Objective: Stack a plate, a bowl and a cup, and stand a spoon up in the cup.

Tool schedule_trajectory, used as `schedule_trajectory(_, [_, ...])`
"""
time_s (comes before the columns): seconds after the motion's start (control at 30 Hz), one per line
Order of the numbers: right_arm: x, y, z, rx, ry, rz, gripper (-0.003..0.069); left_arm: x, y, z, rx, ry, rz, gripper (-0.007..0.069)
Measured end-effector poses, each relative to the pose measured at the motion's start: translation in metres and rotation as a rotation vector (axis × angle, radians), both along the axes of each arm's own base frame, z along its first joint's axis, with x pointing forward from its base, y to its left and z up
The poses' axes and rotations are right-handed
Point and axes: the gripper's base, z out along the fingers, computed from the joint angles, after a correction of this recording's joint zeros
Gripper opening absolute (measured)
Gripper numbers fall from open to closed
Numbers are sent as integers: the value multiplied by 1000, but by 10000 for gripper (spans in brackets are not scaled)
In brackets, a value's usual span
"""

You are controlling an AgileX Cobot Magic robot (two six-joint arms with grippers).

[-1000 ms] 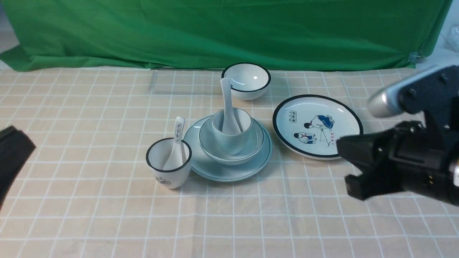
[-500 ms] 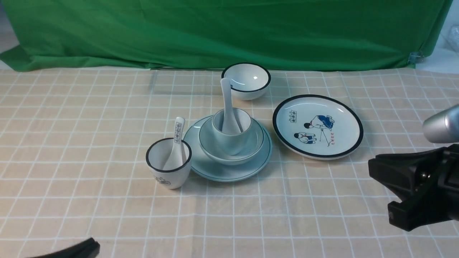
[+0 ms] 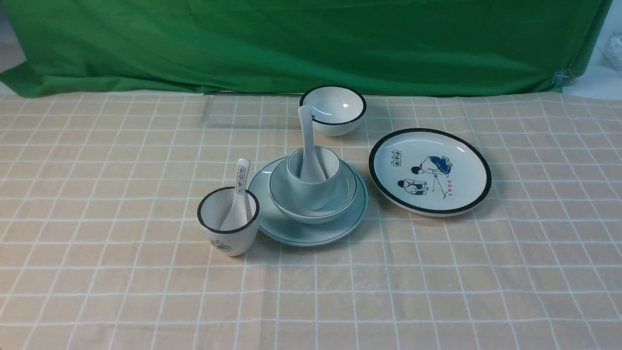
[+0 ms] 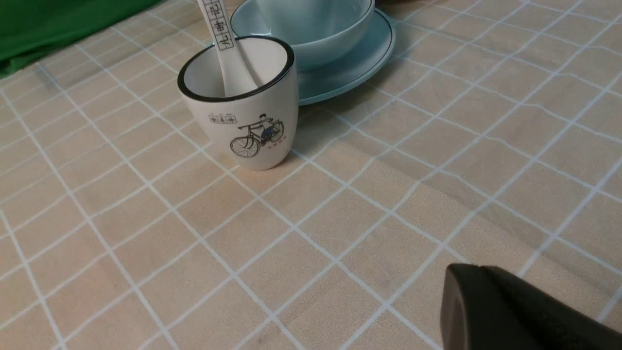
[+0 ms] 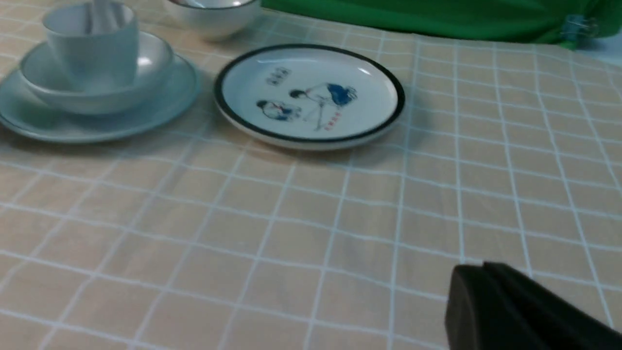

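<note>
Both arms sitting out of front view; left gripper [image 4: 478,272] and right gripper [image 5: 481,270] closed, holding nothing, hovering over the tablecloth.

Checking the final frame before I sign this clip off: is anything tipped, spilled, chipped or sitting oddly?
Nothing stands out. The cup sits in the bowl on the plate, the spoon leaning in the cup. No spill or visible damage.

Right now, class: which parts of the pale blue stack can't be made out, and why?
- Spoon: its scoop end is hidden inside the cup in the front view.
- Cup: its base is hidden by the bowl wall.
- Plate: cut off by the frame edge in the left wrist view.
- Spoon in the right wrist view: blurred and cut off by the edge.
</note>
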Motion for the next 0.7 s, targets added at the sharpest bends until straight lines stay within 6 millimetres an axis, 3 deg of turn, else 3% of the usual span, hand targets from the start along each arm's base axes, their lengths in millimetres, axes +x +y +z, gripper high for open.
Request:
schedule_trajectory(0.17, [-12,-5,-17,-1,-9,-41,17,0,0,0,2,0,0,1])
schedule_trajectory(0.7, [-12,-5,-17,0,-10,-42,42,0,0,0,2,-2,0,3])
